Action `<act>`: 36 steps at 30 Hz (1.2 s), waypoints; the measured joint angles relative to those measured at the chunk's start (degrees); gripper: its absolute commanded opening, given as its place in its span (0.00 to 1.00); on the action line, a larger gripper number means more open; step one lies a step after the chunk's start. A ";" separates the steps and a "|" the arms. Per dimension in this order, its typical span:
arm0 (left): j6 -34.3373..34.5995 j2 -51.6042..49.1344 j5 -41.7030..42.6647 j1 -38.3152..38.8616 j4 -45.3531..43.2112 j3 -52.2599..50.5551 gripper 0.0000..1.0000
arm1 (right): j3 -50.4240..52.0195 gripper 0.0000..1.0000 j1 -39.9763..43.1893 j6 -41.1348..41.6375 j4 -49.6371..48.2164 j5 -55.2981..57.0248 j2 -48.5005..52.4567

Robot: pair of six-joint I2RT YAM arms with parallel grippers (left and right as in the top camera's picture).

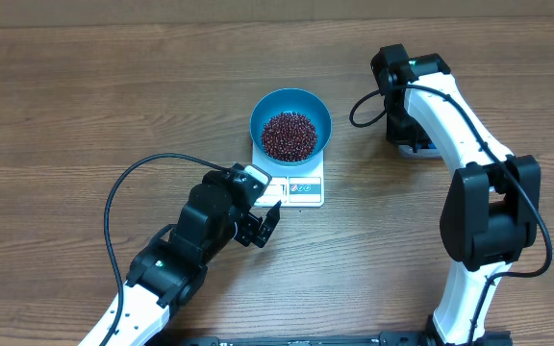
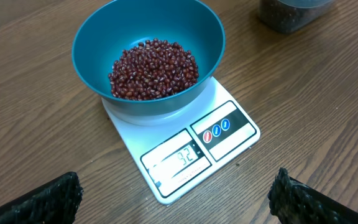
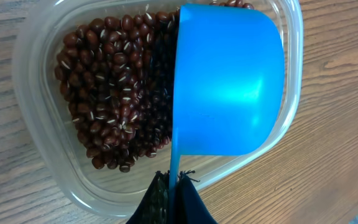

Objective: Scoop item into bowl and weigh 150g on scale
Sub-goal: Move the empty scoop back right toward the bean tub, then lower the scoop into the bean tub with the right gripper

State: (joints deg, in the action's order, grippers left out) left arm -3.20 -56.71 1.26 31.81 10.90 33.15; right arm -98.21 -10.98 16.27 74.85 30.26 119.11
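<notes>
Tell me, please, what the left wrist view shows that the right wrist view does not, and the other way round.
Only left wrist: the bowl of beans standing on the scale, whose display seems to read 92, with the left gripper open in front. Only right wrist: the blue scoop, held by the shut right gripper over the beans in the clear tub. Both: that tub, only its corner in the left wrist view, and the wooden table.

Bowl [image 2: 92, 50] is blue, beans [image 2: 154, 68] red-brown, scale [image 2: 135, 134] seemingly white.
</notes>
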 measured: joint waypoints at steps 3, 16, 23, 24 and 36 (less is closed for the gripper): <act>0.00 0.00 0.00 0.00 -0.02 -0.02 1.00 | 0.00 0.04 0.02 0.02 -0.11 -0.07 0.00; 0.00 0.00 0.00 0.00 -0.02 0.00 1.00 | 0.00 0.04 0.48 -0.92 -1.97 -5.40 0.00; 0.00 0.00 0.00 0.00 0.00 0.00 1.00 | 0.00 0.04 0.50 -1.11 -2.45 -6.05 -0.13; 0.00 0.00 0.00 0.00 -0.02 0.00 1.00 | 0.02 0.04 0.52 -1.11 -2.60 -6.12 -0.39; 0.00 0.00 0.00 0.00 -0.02 0.00 1.00 | 0.09 0.04 4.52 -2.38 -3.76 -11.98 -5.99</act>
State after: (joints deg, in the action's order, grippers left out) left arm -3.20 -56.71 1.26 31.81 10.87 33.15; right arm -98.13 -6.46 13.89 71.09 18.28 113.12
